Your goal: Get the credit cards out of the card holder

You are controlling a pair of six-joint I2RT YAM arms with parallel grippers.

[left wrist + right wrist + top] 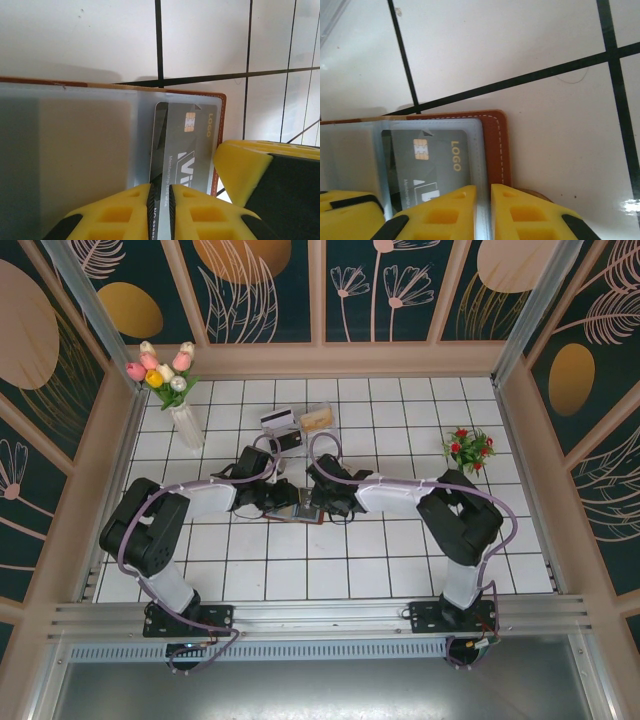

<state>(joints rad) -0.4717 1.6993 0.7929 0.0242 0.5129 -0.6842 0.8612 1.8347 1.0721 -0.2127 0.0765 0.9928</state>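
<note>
1. Top: both arms meet mid-counter [350, 570] over the card holder [297, 513]; a clear tray [300, 411] lies beyond.
2. Left wrist: left fingers [132, 212] are slightly open over the grey credit card [185, 145], tucked in its sleeve.
3. Right wrist: right fingers [525, 212] are part open over the holder's sleeve edge beside its stitched rim.

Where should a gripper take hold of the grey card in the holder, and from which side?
I'd pinch the grey card by the end nearest the left gripper, coming low from that side, a finger on each face: it lies thin and flat inside the card holder.
</note>
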